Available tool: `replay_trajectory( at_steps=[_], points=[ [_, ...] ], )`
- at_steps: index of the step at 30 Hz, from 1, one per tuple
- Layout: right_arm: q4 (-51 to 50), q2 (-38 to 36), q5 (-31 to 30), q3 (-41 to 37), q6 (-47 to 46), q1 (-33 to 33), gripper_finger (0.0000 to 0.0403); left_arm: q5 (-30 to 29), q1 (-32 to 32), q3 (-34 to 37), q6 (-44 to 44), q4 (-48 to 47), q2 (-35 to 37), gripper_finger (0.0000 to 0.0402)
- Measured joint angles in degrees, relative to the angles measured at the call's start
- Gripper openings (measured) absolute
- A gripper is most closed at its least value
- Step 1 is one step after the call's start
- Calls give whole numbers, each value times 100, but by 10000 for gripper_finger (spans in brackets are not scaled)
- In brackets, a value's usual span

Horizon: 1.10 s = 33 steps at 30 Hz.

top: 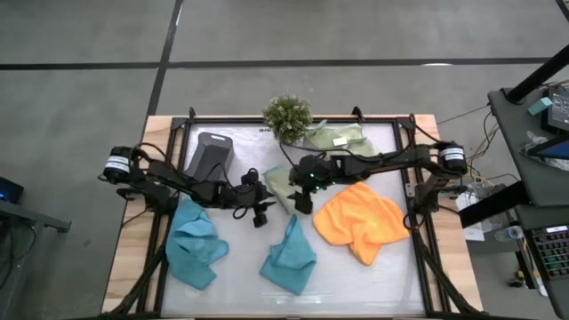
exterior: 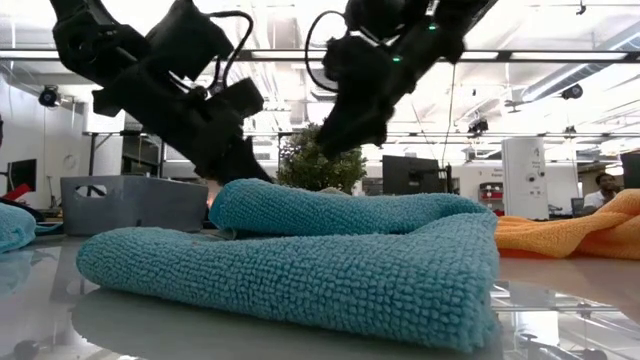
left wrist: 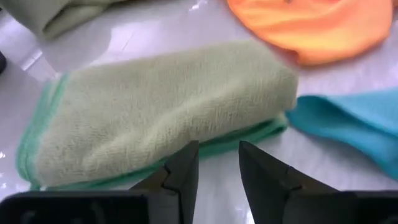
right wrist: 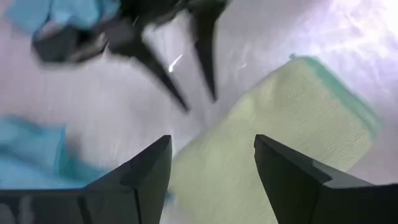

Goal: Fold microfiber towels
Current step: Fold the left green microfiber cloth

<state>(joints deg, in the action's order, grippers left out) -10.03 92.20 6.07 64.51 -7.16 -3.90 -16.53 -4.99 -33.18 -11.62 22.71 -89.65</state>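
A folded sage-green towel [top: 277, 185] [left wrist: 161, 112] lies flat on the white table top at mid-table. My left gripper [top: 259, 213] [left wrist: 217, 165] hangs open just short of its green-hemmed edge, with nothing between the fingers. My right gripper [top: 303, 201] [right wrist: 211, 168] is open above the same towel [right wrist: 280, 137]. A second sage-green towel [top: 338, 138] lies at the back. An orange towel [top: 360, 222] lies crumpled at the right. Two teal towels [top: 196, 244] [top: 289, 258] lie loosely folded near the front; one of them [exterior: 300, 260] fills the low view.
A dark grey tray [top: 209, 156] stands at the back left and a small bushy plant [top: 287, 116] at the back middle. The two grippers are close together at mid-table. Bare white table top [top: 373, 276] shows at the front right.
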Motion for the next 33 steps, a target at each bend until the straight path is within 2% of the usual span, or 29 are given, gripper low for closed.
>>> replay_trajectory(
  at_steps=[5,12,17,20,28,31,33],
  points=[
    [893,-258,17,-877,572,197,219,-87,49,-69,264,0,115,100],
    [3164,-247,19,-2017,1136,321,219,-163,404,-140,372,-16,146,100],
    [3472,-90,-7,-2234,1064,278,212,-184,608,-134,597,-21,146,100],
    [3787,84,-5,-2258,1020,277,180,-181,698,-134,646,-9,146,100],
    [4506,669,-7,-2162,1106,217,45,-271,868,-119,641,105,146,100],
    [4510,842,-12,-2030,1119,196,16,-396,881,-116,639,101,126,100],
    [4523,980,-14,-1912,1119,199,11,-510,891,-116,639,110,44,100]
  ],
)
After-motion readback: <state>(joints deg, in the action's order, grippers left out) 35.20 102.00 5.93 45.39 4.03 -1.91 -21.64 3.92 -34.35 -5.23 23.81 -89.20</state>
